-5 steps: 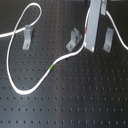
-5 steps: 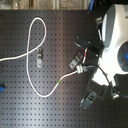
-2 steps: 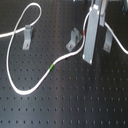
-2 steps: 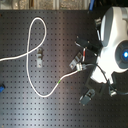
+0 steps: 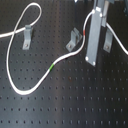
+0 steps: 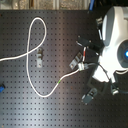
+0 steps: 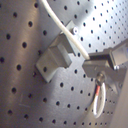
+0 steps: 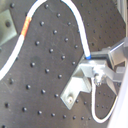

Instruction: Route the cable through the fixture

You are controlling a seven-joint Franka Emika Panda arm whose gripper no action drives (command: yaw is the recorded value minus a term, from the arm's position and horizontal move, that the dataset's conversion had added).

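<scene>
- Step in hand, judged: the robot's grey metal hand (image 5: pixel 96 42) holds the long thin white flexible cable (image 5: pixel 37 85) near the small grey metal fixture clip (image 5: pixel 75 40). It seems to be carrying the cable toward that clip's slot.
- Hand state: in the second wrist view the fingertips (image 8: pixel 98 70) are drawn narrow and pinch the cable (image 8: pixel 80 35) between them.
- Doing it well, as advice: keep the pinch firm, lower the held stretch so it lines up with the clip's opening, and move slowly so the slack behind can follow without snagging.
- In the first wrist view the cable (image 7: pixel 60 22) crosses the top of the clip (image 7: pixel 55 60); whether it sits in the slot cannot be told.
- Cable layout: on the black perforated table (image 5: pixel 75 110) it loops widely around a second grey clip (image 5: pixel 27 35) at the first exterior view's left, then sweeps back toward the hand.
- Marks: a green band (image 5: pixel 52 65) lies on the loose run, and a red mark (image 8: pixel 26 24) lies nearer the grip.
</scene>
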